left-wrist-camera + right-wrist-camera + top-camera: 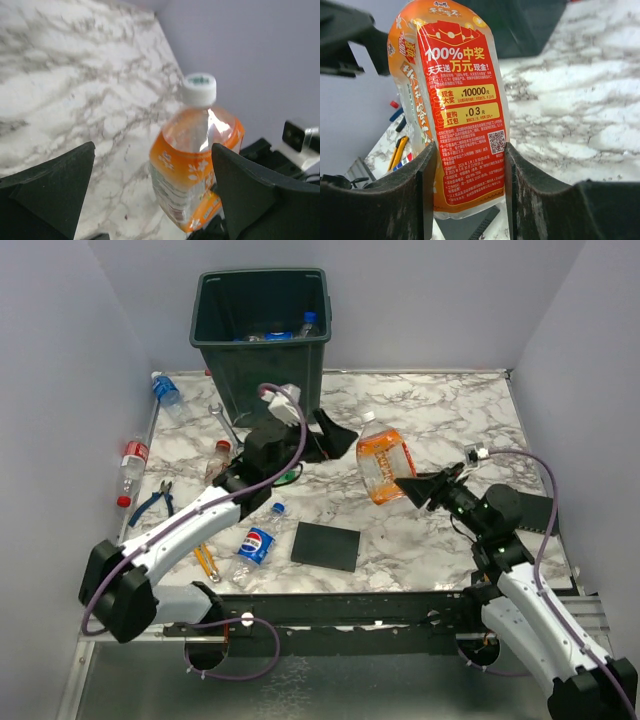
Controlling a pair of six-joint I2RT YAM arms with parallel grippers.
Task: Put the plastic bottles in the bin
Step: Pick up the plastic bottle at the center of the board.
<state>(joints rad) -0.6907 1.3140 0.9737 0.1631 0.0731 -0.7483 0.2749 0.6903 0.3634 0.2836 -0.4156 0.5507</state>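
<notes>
My right pincer (pixel 408 486) was clamped on the lower body of the orange-labelled bottle (pixel 381 465), held cap-up above the table, while my left pincer (pixel 153 148) gaped wide beside it, and the bin (pixel 265 375) lay beyond, far-left, nearer my left arm.

Marble-patterned table (pixel 440 420) with green bin (pixel 262 370), black plate (pixel 326 545), Pepsi bottle (pixel 257 544), blue-handled pliers (pixel 152 502), wrench (pixel 224 425).

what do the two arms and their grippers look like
The left arm and right arm have white link shells between bulky black joints. A thin lilac cable loops loosely along each arm up to the wrist. The left gripper and right gripper each end in two matte black, wedge-shaped fingers.
</notes>
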